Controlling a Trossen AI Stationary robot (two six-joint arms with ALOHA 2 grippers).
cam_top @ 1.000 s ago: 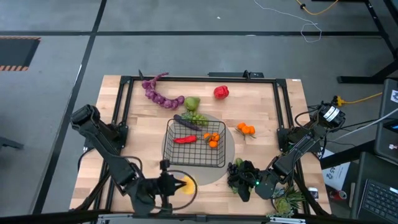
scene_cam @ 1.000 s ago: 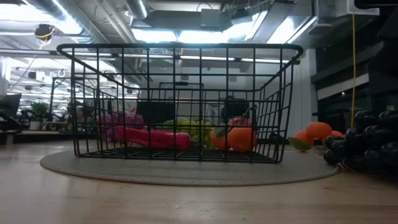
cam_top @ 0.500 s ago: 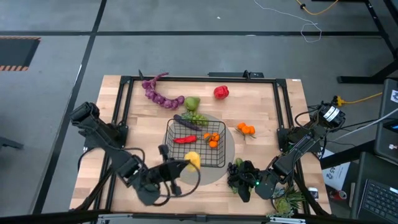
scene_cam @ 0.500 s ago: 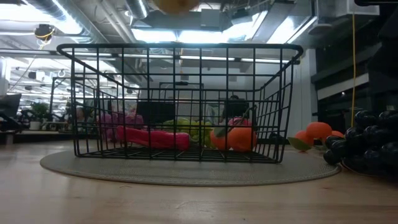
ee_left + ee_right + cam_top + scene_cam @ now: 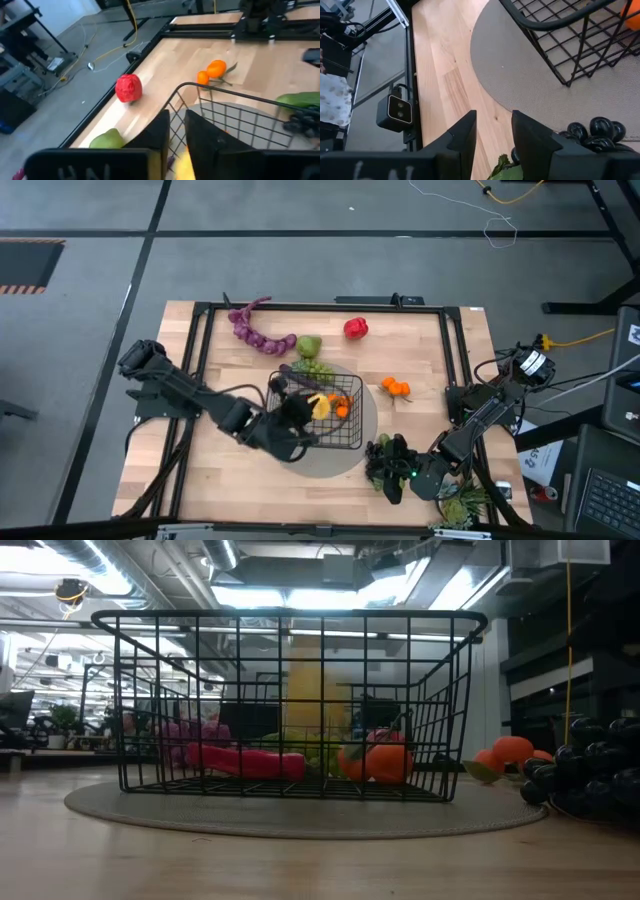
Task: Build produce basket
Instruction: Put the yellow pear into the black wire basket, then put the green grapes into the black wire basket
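While the left gripper (image 5: pixel 305 408) hangs over the basket (image 5: pixel 352 438), jaws parting around the yellow pear, the fruit may bounce out; right gripper (image 5: pixel 383 470) idle, jaws part-open near the grapes (image 5: pixel 592 131).

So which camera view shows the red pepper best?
The left wrist view: the pepper lies unobstructed on the table beyond the basket. The high view shows it small near the far edge. In the low and right wrist views I cannot find it.
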